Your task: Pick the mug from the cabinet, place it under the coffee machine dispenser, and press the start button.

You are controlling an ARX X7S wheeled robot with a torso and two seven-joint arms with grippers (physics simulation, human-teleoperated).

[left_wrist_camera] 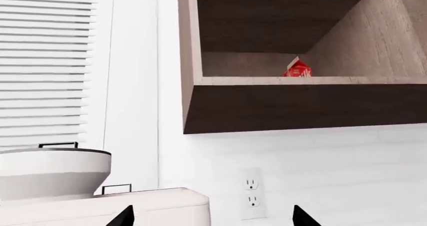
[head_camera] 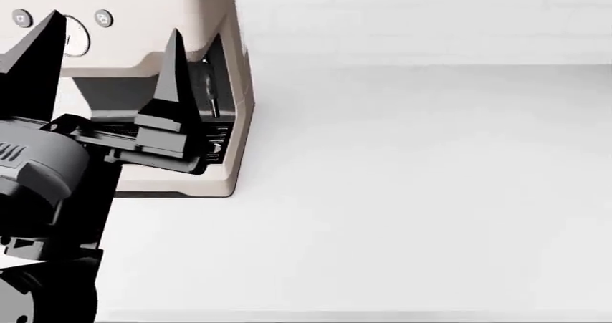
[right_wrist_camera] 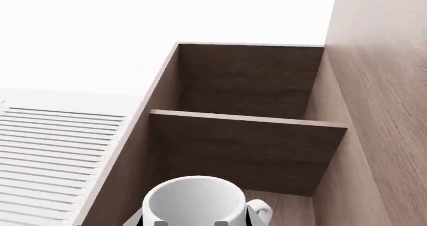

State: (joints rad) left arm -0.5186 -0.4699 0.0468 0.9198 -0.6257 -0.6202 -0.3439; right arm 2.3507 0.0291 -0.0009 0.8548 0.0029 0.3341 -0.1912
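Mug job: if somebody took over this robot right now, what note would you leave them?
Left pincer: open, empty, in front of the coffee machine.
Right pincer: at the mug; whether it grips cannot be told.
Mug: upright on a shelf in the cabinet.
Done: the reach to the mug only.
Left: lift the mug out, set it under the dispenser, press start.

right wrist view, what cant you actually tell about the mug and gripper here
- Right gripper: its fingers are cut off by the frame edge below the mug, so grasp is unclear.
- Mug base: cut off by the same edge.
- Head view: right gripper absent; left gripper blocks the coffee machine front.
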